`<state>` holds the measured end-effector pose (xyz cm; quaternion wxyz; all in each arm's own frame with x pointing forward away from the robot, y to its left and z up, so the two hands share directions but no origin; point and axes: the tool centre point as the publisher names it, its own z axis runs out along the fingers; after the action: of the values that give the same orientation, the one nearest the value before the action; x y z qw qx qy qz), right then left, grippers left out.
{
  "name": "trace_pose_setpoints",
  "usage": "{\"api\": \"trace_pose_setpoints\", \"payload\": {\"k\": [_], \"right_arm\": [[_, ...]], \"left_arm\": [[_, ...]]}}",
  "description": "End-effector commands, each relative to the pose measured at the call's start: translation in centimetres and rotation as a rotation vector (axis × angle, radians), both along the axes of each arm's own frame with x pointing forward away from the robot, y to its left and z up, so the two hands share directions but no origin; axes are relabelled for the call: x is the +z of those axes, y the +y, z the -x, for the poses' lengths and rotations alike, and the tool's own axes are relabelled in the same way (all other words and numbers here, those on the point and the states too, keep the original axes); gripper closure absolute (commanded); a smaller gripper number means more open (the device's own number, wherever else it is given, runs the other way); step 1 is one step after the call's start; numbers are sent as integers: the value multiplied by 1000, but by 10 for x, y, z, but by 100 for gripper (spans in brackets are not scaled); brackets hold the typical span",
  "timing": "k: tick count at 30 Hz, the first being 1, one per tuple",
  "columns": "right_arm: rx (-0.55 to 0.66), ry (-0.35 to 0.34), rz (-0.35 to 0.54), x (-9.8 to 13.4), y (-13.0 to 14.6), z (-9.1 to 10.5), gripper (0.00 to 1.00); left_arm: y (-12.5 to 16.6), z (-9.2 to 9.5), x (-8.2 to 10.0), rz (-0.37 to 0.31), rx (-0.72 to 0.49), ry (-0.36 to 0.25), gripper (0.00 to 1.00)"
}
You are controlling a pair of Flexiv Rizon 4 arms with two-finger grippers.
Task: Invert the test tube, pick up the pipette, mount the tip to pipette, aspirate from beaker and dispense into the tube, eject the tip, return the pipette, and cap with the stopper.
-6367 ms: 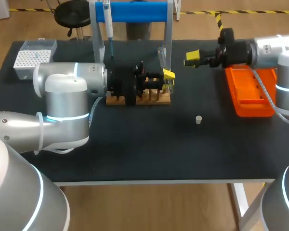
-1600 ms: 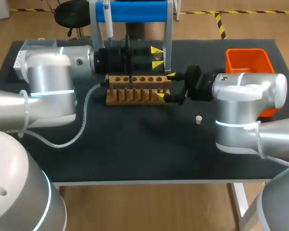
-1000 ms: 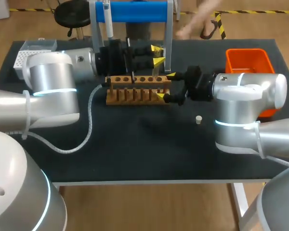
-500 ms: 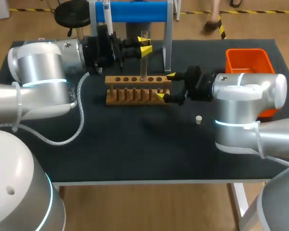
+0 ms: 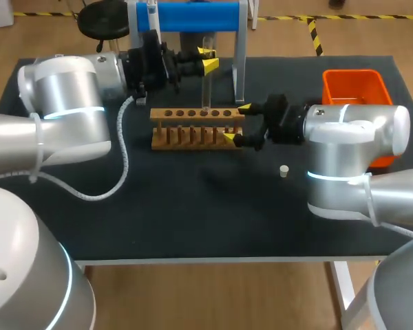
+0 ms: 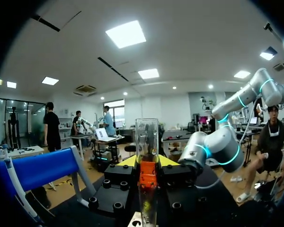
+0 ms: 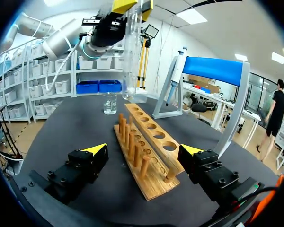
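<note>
Gripping the clear, faint tube upright over the rack, left gripper; right gripper gapes astride the rack's end, contact unclear.

No legible txt, labels or nos. in any view; nothing readable on rack, test tube, pipette stand or orange bin.

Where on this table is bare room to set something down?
Bare: the front strip between the rack and the table's near edge, beside the stopper. Crowded: around the rack, with left gripper, right gripper and test tube.
</note>
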<state>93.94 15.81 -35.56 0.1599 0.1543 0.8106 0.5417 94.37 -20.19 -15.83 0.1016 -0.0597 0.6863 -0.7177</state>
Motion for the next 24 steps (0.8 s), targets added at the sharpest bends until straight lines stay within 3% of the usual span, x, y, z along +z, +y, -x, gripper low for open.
{"api": "trace_pose_setpoints", "payload": {"k": [1, 13, 24], "right_arm": [[-1, 0, 1, 0, 0, 0, 0], [-1, 0, 1, 0, 0, 0, 0], [-1, -1, 2, 0, 1, 0, 0]], "left_arm": [[-2, -9, -5, 5, -7, 1, 100], [1, -25, -20, 41, -8, 18, 100], [6, -32, -22, 50, -10, 19, 100]]}}
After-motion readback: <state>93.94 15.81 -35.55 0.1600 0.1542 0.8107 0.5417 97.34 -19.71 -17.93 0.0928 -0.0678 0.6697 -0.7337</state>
